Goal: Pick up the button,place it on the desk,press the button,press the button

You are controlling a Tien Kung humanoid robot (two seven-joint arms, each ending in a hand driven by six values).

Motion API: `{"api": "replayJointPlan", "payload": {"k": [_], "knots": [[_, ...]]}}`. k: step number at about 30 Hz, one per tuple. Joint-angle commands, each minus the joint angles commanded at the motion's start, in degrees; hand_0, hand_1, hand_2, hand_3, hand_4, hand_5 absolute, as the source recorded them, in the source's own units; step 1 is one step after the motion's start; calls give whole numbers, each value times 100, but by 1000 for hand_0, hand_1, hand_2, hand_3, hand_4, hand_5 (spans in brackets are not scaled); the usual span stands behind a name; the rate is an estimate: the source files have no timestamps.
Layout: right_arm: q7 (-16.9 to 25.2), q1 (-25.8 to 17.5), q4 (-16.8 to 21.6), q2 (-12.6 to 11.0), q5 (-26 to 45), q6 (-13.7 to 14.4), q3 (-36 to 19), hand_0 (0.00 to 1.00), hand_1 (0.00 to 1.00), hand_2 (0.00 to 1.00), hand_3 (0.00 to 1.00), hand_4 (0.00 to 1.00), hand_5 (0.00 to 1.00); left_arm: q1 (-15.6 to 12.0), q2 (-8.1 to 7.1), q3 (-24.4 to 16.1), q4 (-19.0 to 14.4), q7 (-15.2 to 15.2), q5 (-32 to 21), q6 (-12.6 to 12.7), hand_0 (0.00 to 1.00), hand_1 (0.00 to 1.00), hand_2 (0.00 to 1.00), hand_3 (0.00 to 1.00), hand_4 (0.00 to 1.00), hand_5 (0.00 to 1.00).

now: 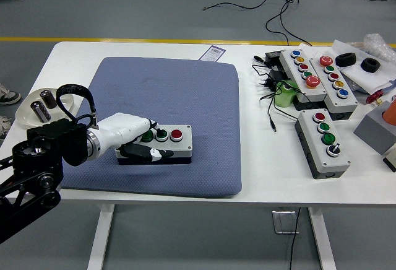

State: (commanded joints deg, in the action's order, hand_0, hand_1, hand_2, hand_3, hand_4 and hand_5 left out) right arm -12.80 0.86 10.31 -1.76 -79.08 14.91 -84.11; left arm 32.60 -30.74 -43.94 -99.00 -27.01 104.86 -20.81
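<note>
A grey button box (179, 148) with a green button (147, 137), a second green button and a red button (176, 135) lies on the blue mat (185, 90), near its front left. My left hand (146, 144) is closed over the box's left end. Its white fingers (133, 127) curl over the top by the green buttons, and the thumb lies along the front face. The box appears to rest flat on the mat. My right arm does not show.
Three more button boxes (325, 143) (303, 75) (337, 84) stand at the right among black cables (272, 90) and a green object (286, 93). A white dish (25, 116) holding small cylinders sits at the left edge. A grey block (374, 130) is at the far right.
</note>
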Motion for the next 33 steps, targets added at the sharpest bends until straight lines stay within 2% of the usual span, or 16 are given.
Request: {"api": "replayJointPlan", "payload": {"k": [4, 7, 13, 23, 33], "knots": [[-3, -12, 0, 1, -18, -2, -9, 623, 685, 731, 640, 351, 151, 73, 60, -28, -41, 174, 28, 404, 38, 2, 2, 776, 753, 998], [-2, -14, 0, -1, -16, -2, -1, 623, 685, 731, 640, 351, 151, 109, 102, 64, -53, 238, 20, 506, 38, 2, 2, 776, 753, 998], [10, -2, 0, -8, 14, 0, 32, 623, 685, 731, 640, 351, 151, 158, 161, 274, 50, 208, -9, 417, 37, 2, 2, 773, 751, 998], [14, 16, 0, -16, 31, -1, 54, 623, 685, 729, 640, 351, 151, 248, 257, 468, 397, 213, -72, 436, 38, 2, 2, 773, 750, 998], [15, 30, 0, -14, 14, -1, 30, 622, 685, 729, 640, 351, 150, 257, 230, 577, 622, 24, -134, 24, 34, 2, 2, 774, 752, 998]]}}
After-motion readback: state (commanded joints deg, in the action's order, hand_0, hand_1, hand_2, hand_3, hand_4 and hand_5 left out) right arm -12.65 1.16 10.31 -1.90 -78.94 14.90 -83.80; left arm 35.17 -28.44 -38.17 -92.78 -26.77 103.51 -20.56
